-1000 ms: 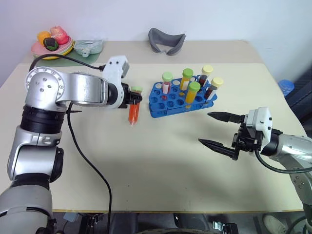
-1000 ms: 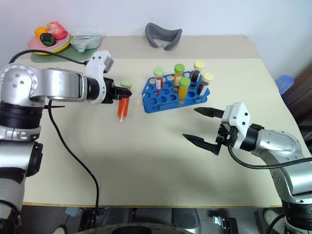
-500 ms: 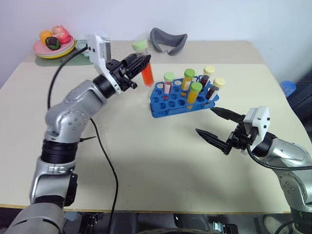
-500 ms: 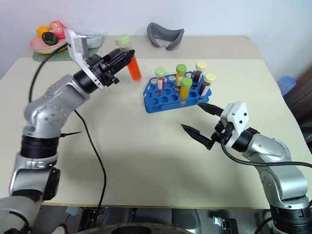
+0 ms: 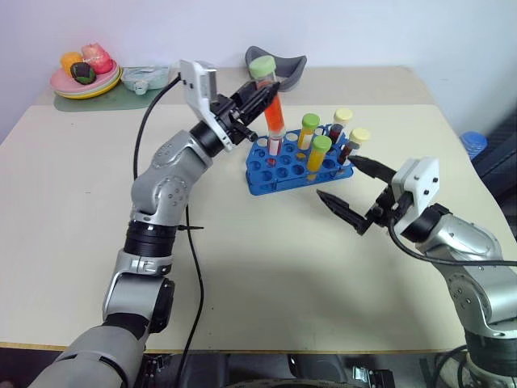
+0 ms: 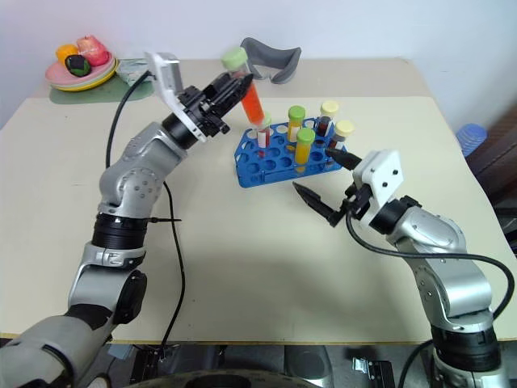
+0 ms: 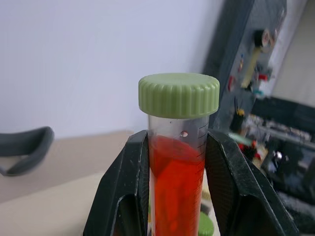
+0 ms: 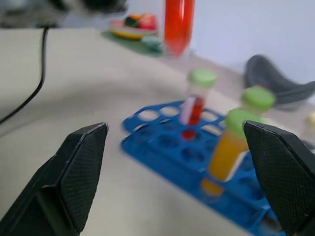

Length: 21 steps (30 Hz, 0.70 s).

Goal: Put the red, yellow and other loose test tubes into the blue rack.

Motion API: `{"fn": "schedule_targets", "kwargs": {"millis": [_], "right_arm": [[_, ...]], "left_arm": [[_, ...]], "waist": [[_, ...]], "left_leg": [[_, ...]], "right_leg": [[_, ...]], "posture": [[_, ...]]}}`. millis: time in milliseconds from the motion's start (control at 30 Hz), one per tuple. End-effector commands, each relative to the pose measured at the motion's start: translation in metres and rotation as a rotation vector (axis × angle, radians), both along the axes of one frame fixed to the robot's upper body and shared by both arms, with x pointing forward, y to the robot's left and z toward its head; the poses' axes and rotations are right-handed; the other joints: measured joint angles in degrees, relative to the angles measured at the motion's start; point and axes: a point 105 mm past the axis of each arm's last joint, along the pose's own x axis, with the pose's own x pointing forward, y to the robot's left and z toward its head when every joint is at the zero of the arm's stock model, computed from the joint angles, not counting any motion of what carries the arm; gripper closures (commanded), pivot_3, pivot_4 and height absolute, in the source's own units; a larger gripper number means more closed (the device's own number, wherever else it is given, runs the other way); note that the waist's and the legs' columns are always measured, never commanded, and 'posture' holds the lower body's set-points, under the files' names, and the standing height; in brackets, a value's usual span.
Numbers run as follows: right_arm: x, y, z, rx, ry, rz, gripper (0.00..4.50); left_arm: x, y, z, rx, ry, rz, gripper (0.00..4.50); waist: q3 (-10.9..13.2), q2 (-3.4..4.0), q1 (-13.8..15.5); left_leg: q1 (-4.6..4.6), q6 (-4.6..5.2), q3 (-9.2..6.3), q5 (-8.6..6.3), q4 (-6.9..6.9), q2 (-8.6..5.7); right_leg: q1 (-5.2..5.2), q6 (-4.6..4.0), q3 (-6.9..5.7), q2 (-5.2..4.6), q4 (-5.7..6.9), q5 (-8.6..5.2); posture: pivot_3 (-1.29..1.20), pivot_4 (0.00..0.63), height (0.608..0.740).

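The green-capped clear plastic tube of red liquid [image 5: 273,101], clamped just under its cap by the left gripper's [image 5: 257,99] fingers above the blue plastic rack [image 5: 279,166], looks light, rigid and slippery, while the right gripper's [image 5: 347,190] fingers stand apart, empty.

A pink plate [image 5: 71,83] sits at the far left corner of the beige table [image 5: 242,267], heaped with toy food: an orange piece, a pink one and a dark one. Just beside it lies a pale green packet [image 5: 144,78] on a green mat. A grey curved headrest-like object [image 5: 284,68] rests at the far edge. A black cable [image 5: 194,267] trails across the tabletop.
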Motion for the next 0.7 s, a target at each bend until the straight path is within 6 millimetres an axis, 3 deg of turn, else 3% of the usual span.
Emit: {"fn": "schedule_targets", "kwargs": {"millis": [33, 133, 233, 367, 700], "right_arm": [[0.007, -0.004, -0.002, 0.014, 0.046, -0.121, 0.00], [0.000, -0.009, -0.028, -0.045, 0.177, -0.197, 0.00], [-0.013, -0.009, -0.039, -0.022, 0.251, -0.228, 0.00], [-0.029, -0.006, -0.037, -0.021, 0.232, -0.209, 0.00], [-0.041, -0.007, -0.030, 0.001, 0.191, -0.237, 0.00]], "left_arm": [[0.001, -0.003, 0.005, 0.067, -0.073, -0.032, 3.09], [0.003, -0.006, -0.001, 0.106, -0.086, -0.080, 3.09], [0.009, -0.007, -0.007, 0.147, -0.099, -0.100, 3.09], [0.010, -0.012, -0.015, 0.192, -0.138, -0.161, 3.09], [0.027, -0.016, -0.032, 0.289, -0.136, -0.216, 3.09]], "waist": [[0.0, 0.01, 0.1], [0.0, 0.01, 0.3], [0.0, 0.01, 0.4], [0.0, 0.01, 0.1], [0.0, 0.00, 0.1]], "left_leg": [[0.00, 0.00, 0.00, 0.00, 0.00, 0.00], [-0.04, 0.00, -0.01, 0.00, -0.01, -0.01], [-0.11, 0.03, -0.02, -0.01, -0.03, -0.01], [-0.10, 0.10, -0.02, -0.05, -0.02, -0.01], [-0.07, 0.13, -0.03, -0.07, -0.01, -0.01]], "right_leg": [[0.00, 0.00, -0.01, 0.00, 0.00, 0.00], [-0.02, 0.00, -0.01, -0.01, -0.02, 0.00], [-0.06, 0.00, -0.03, -0.02, -0.04, -0.01], [-0.06, 0.00, -0.03, -0.01, -0.04, -0.01], [-0.03, 0.01, -0.04, 0.01, -0.03, -0.01]], "posture": [[0.00, 0.150, 0.740], [0.00, 0.150, 0.740], [0.00, 0.150, 0.740], [0.00, 0.150, 0.740], [0.00, 0.150, 0.740]]}}
